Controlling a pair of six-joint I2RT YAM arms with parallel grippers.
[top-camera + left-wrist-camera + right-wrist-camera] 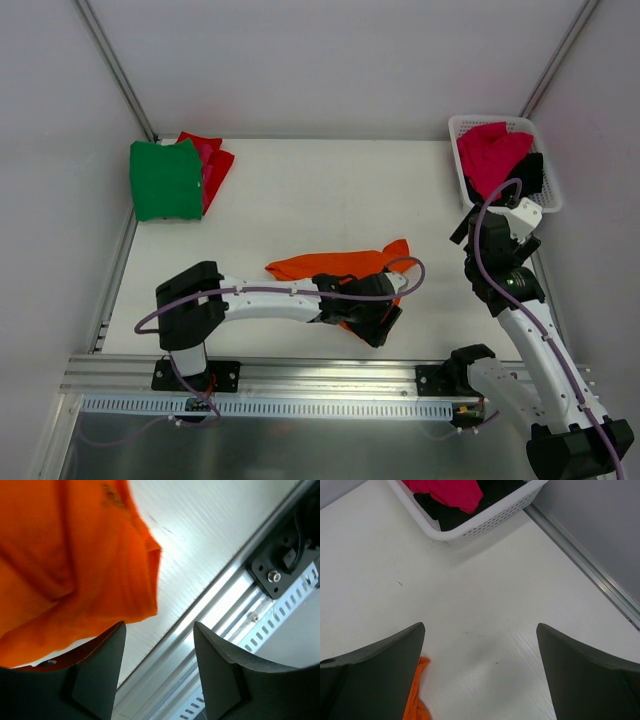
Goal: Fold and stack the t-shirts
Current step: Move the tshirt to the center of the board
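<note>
White counter (300,190) carries a crumpled bright orange cloth t-shirt (335,265) near its front edge. Left gripper (159,630) stands spread beside the shirt's hem, pinching nothing. Right gripper (480,630) hangs wide apart near a white plastic lattice basket (485,522) holding 2 tees, a magenta-pink t-shirt (490,150) and a black t-shirt (530,175).

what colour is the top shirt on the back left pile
The top t-shirt is green, seen best in the top external view.
</note>
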